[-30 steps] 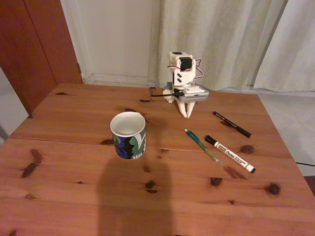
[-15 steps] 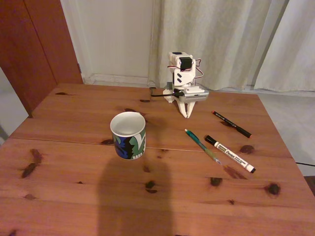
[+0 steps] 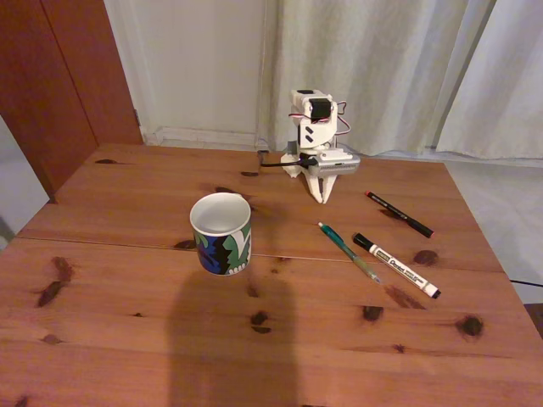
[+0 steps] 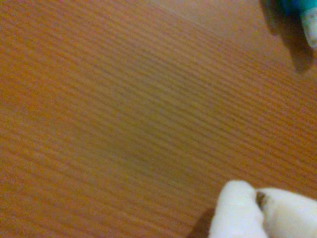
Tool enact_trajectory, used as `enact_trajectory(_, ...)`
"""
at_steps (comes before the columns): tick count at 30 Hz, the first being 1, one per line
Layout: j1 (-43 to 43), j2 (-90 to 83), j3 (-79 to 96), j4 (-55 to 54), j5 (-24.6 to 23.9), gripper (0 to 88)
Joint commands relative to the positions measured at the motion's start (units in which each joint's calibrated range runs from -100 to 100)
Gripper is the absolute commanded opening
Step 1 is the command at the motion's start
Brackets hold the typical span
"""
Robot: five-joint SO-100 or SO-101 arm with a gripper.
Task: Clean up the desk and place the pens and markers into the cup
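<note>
Nothing has moved over the last second: claw still parked, tips together, closed on nothing, touching the bench. Task not started. Count: three pens and markers to the claw's right in the fixed view — black pen, teal pen, white marker. One cup, left of claw.
</note>
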State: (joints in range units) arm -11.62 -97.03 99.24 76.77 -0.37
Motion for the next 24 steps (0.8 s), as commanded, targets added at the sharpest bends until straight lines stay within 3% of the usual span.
enact_trajectory(1, -0.4, -0.2, 0.4, 0.6, 0.2, 0.8)
enact_trajectory(9, -1.0, 12.2, -12.6, -0.9, 2.6, 0.7)
enact_trajectory(24, -14.0, 52.8, -49.1, -0.9, 2.5, 0.7)
